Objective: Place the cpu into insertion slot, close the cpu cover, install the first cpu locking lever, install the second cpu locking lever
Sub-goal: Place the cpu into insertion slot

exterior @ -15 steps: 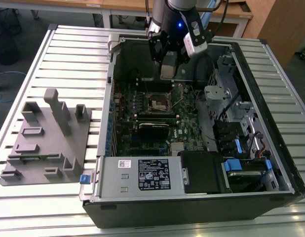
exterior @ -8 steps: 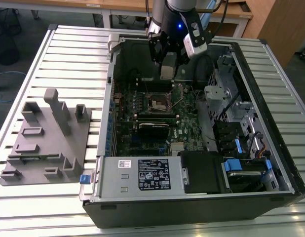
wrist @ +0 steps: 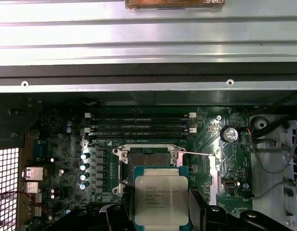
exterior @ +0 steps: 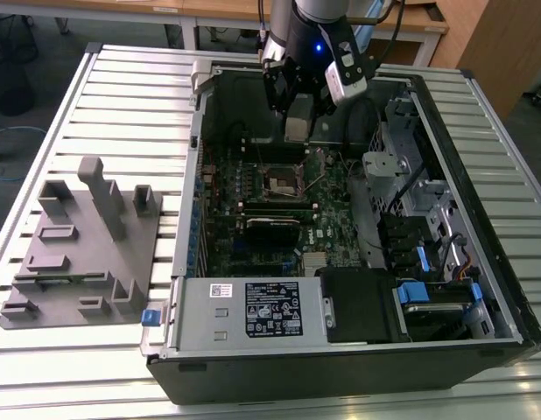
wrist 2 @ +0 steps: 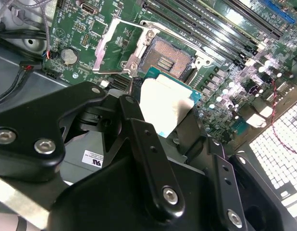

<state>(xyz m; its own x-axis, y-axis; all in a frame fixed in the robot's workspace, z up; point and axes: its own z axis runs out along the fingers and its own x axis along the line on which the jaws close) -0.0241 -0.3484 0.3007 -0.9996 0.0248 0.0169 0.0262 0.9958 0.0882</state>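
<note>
The end effector pinches by its edges the cpu, a flat square chip with a dull silver-grey lid on a green rim, held clear above the slot, beside which the cover stands flipped open.

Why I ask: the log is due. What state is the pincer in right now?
The pincer: closed on the cpu, held near the insertion slot.
</note>
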